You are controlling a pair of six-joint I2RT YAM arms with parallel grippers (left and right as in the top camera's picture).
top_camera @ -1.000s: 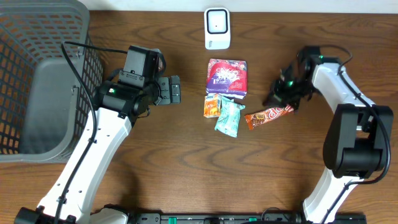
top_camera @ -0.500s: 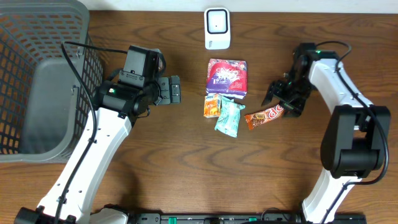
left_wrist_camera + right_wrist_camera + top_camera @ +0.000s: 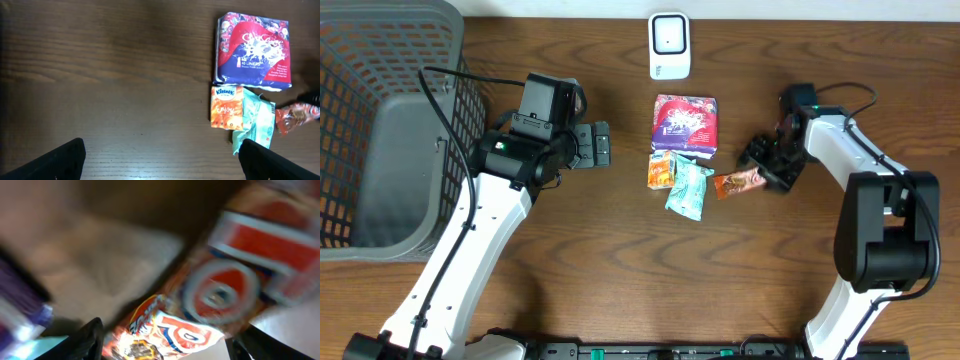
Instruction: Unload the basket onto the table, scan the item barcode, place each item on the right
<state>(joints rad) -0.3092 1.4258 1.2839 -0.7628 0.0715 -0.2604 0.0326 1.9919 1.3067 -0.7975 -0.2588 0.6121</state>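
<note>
We see the right gripper (image 3: 767, 163) with its jaws spread astride the right end of the orange candy bar (image 3: 735, 184), which lies on the table (image 3: 620, 250) just beside the teal pouch (image 3: 686, 190), while the left gripper (image 3: 604, 145) hovers wide open well apart

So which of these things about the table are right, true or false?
1. The white scanner stands apart from the packets, near the far edge of the table. True.
2. The candy bar rests on the scanner. False: it lies on the table beside the teal packet, at the right end effector.
3. The left end effector is open and holds nothing. True.
4. The orange tissue pack lies on top of the purple pack. False: it lies beside it, on the table.
</note>
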